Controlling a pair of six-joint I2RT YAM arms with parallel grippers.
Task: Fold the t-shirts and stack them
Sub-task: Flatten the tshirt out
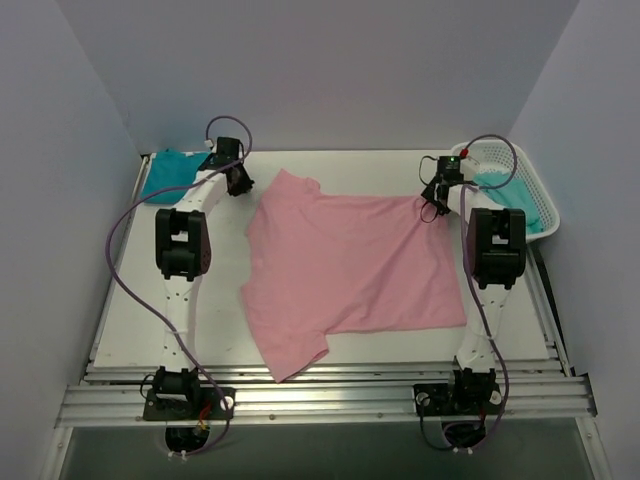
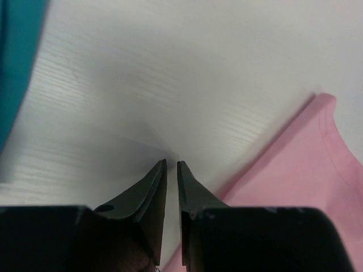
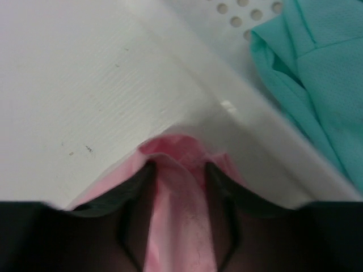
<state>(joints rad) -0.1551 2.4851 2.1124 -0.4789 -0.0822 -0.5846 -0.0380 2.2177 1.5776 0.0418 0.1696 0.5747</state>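
Note:
A light pink t-shirt (image 1: 350,268) lies spread flat across the middle of the table. My right gripper (image 1: 432,205) is at its far right corner, opening around a pinched fold of the pink cloth (image 3: 178,192). My left gripper (image 1: 240,182) is shut and empty, low over bare table just left of the shirt's far left sleeve (image 2: 306,164). A deep teal shirt (image 1: 172,172) lies at the far left corner and shows in the left wrist view (image 2: 14,68). A paler mint-teal shirt (image 1: 515,200) lies in the basket and shows in the right wrist view (image 3: 317,73).
A white plastic mesh basket (image 1: 490,155) stands at the far right, its rim (image 3: 255,130) right beside my right gripper. Grey walls close in the table on three sides. A metal rail runs along the near edge.

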